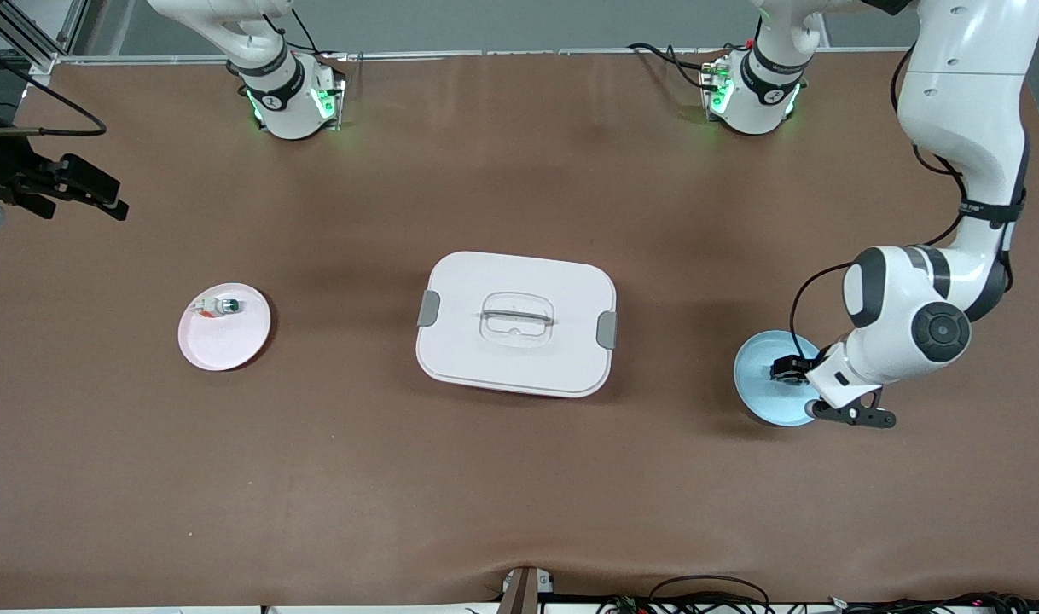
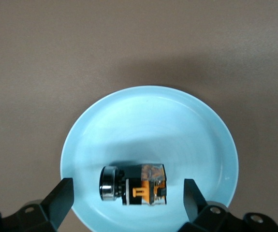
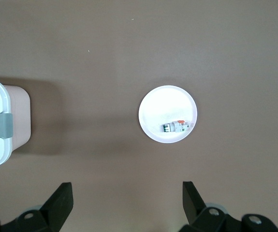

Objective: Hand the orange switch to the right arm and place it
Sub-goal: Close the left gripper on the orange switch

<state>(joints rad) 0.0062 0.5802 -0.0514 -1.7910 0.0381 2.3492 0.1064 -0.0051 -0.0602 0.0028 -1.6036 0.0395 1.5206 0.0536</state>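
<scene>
The orange switch (image 2: 134,186), a small black block with an orange middle and a round metal end, lies on its side in a light blue plate (image 2: 148,121). My left gripper (image 2: 128,189) is low over that plate, open, with one finger on each side of the switch and a gap at both. In the front view the left gripper (image 1: 788,369) is over the blue plate (image 1: 763,375) at the left arm's end of the table, and the switch is hidden under it. My right gripper (image 1: 80,189) waits open and empty, high over the right arm's end (image 3: 126,191).
A pink plate (image 1: 229,345) with a small white, green and red piece (image 1: 217,307) sits at the right arm's end; the right wrist view shows the plate (image 3: 151,104) and piece (image 3: 175,126). A white lidded box (image 1: 515,324) stands mid-table.
</scene>
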